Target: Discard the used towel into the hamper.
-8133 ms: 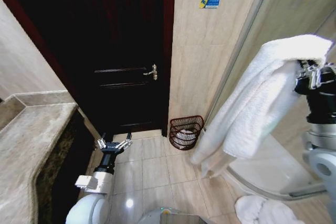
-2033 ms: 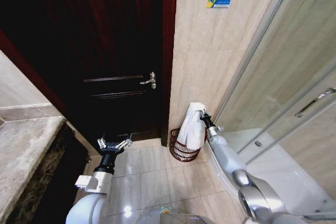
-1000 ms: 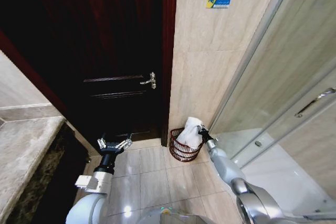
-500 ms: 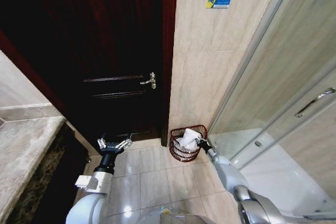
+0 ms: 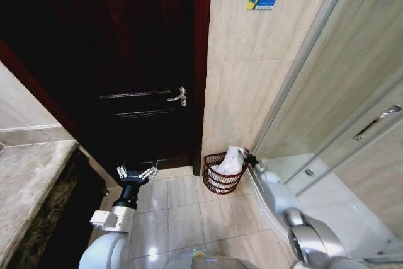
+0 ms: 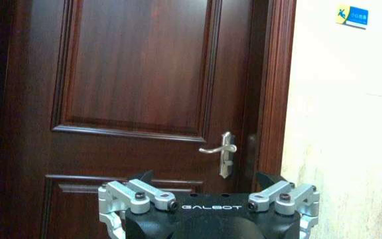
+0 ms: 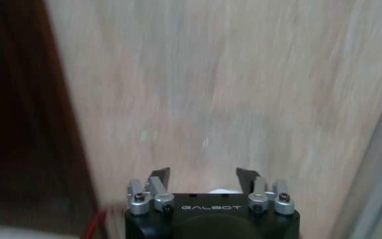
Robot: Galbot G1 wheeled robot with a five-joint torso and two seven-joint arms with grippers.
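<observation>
On the left, the left gripper waits low by the dark door, and its fingers are spread wide with nothing between them. The door handle is higher up, well apart from it. Next comes the hamper, a small red-brown basket on the floor tiles where the door frame meets the tan wall. The white towel is in the hamper, but part of it pokes up over the rim in a bump. Just beside that bump, on the far side of the basket, is the right gripper at the end of the long right arm. From the wrist camera its fingers stand apart with nothing held, so I think it has let the towel go. To do this step well, I think the arm should lift straight up and away, slowly, so no finger hooks the cloth and pulls it back out. It should also stay clear of the thin basket side, which looks easy to tip over. The glass shower door is on the right.
</observation>
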